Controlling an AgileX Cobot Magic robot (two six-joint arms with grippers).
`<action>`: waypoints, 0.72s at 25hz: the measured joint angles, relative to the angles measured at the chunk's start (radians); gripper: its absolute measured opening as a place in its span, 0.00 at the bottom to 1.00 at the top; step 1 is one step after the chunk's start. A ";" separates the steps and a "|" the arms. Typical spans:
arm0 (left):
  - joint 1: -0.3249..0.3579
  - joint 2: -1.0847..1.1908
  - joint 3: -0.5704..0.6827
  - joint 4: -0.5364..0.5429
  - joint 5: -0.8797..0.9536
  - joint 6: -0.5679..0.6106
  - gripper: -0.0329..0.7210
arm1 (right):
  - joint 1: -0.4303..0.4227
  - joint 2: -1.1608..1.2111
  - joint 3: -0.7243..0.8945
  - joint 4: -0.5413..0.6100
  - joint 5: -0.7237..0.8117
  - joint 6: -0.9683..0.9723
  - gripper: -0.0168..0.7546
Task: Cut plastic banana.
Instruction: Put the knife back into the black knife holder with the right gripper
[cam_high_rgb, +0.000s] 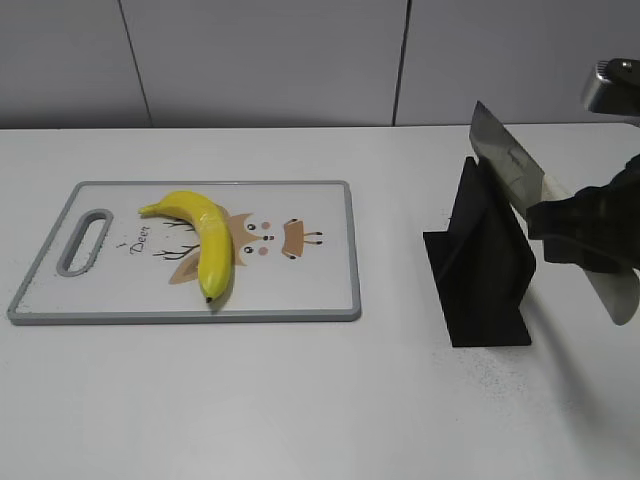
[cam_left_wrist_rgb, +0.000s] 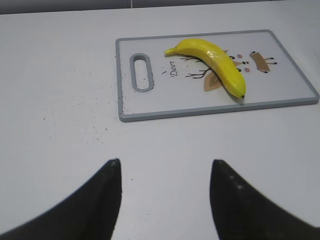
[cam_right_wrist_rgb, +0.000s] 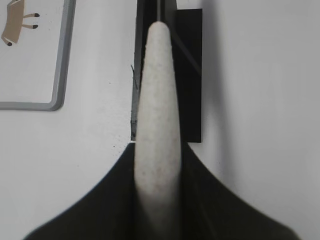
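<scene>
The yellow plastic banana (cam_high_rgb: 205, 238) lies on the white cutting board (cam_high_rgb: 320, 290), left of its deer print; it also shows in the left wrist view (cam_left_wrist_rgb: 215, 62) on the board (cam_left_wrist_rgb: 150, 107). My right gripper (cam_high_rgb: 580, 235) is shut on the pale handle (cam_right_wrist_rgb: 157, 125) of a knife, whose grey blade (cam_high_rgb: 505, 165) slants up above the black knife stand (cam_high_rgb: 485, 270). My left gripper (cam_left_wrist_rgb: 165, 170) is open and empty, over bare table in front of the board, out of the exterior view.
The black stand (cam_right_wrist_rgb: 187, 75) sits on the table right of the board. The board's grey rim corner (cam_right_wrist_rgb: 57, 102) lies left of the stand. White table surrounds both; a grey wall stands behind.
</scene>
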 joint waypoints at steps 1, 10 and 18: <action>0.000 0.000 0.000 0.000 0.000 0.000 0.77 | 0.000 0.008 0.000 0.000 0.001 0.000 0.23; 0.000 0.000 0.000 0.000 0.000 0.000 0.76 | 0.000 0.091 0.000 0.030 -0.001 -0.005 0.23; 0.000 0.000 0.000 0.000 0.000 0.000 0.76 | 0.000 0.095 -0.005 0.072 -0.001 -0.061 0.75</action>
